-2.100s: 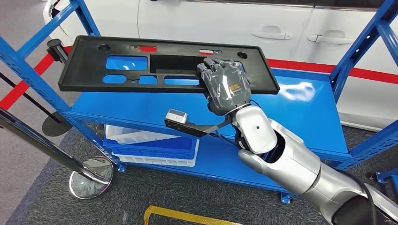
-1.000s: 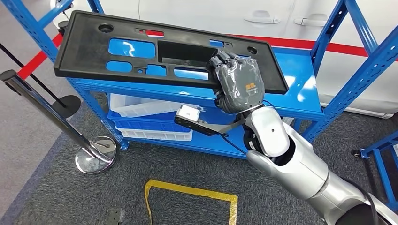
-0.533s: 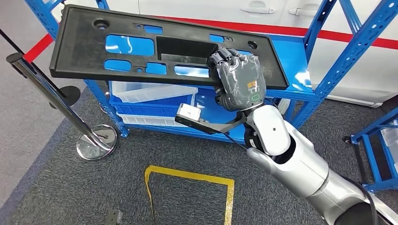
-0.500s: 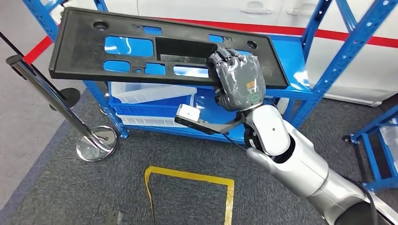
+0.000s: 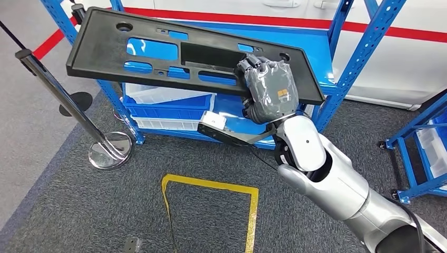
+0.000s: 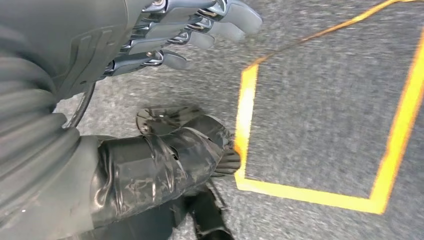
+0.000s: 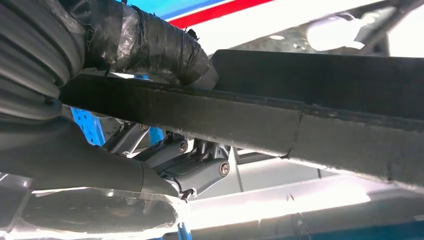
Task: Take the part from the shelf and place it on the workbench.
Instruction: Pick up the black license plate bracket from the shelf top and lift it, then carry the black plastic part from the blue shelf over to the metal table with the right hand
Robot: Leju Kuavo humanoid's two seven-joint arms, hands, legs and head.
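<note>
A: What differs from two seconds back?

B: The whole head view has shifted, so the camera has moved; more of the grey carpet (image 5: 63,211) and the yellow tape outline (image 5: 211,205) now lie nearest. The right hand (image 5: 269,89) keeps its grip on the one black part (image 5: 158,47), which is lifted off the blue shelf (image 5: 316,52) and hangs tilted in front of it, its far-left end higher than before.

A: How does that hand hold it?

B: Its fingers curl over the part's near edge towards the right end; in the right wrist view the thumb (image 7: 150,45) lies on one face of the part and the fingers (image 7: 195,170) clamp the other.

A: And the left hand?

B: The left hand (image 6: 150,60) hangs over the carpet, fingers apart, holding nothing.

A: Counts?

B: One part, one tape outline, one chrome barrier post (image 5: 68,95) at the left, three stacked bins (image 5: 168,108) on a lower tier, one red stripe (image 5: 253,21) beyond.
</note>
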